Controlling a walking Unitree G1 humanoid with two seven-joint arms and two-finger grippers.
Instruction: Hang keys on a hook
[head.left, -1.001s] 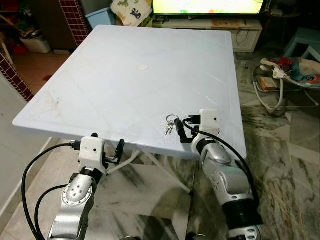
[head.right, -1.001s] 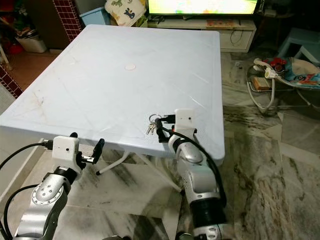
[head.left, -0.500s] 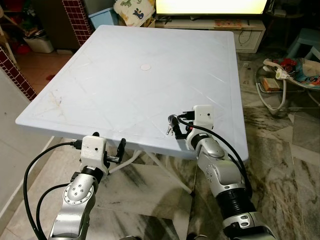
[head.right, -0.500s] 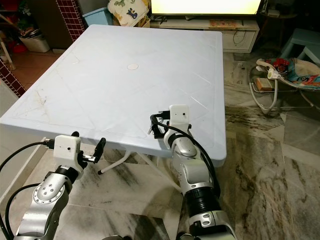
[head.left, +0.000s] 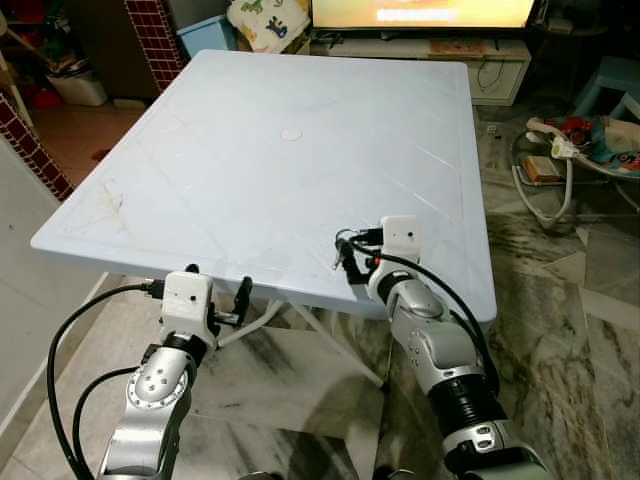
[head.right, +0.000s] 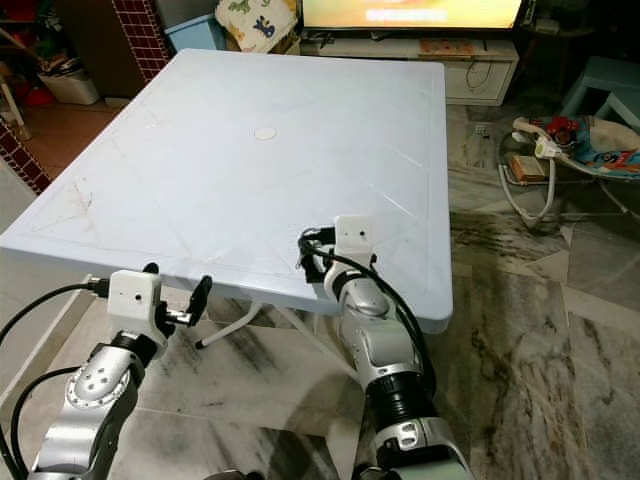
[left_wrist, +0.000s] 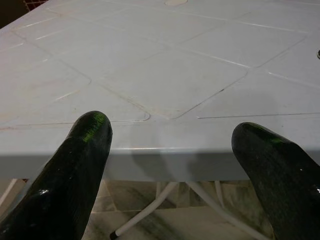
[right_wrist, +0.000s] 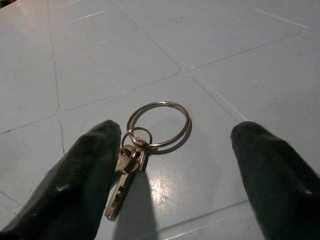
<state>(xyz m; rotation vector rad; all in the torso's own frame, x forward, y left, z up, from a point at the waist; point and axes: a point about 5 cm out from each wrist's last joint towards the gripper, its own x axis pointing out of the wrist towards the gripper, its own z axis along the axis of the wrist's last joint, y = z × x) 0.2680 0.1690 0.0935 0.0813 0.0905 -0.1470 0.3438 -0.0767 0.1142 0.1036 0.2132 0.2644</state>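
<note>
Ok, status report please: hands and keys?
Right hand open around small metal keys on ring, white plastic table. Left hand open, idle. No obstruction.

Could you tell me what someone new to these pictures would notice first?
Probably the big white table, with a small bunch of keys lying near its front edge. The right gripper is over them, fingers open to either side, while the left gripper waits open just in front of the table's front edge.

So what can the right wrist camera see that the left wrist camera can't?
Right wrist view: silver keys on a metal ring lying flat on the pale blue plastic table, between the right gripper's open black fingers. Left wrist view: the table's front edge and white legs beneath, beyond the open left gripper. Both share the tabletop with its moulded lines.
</note>
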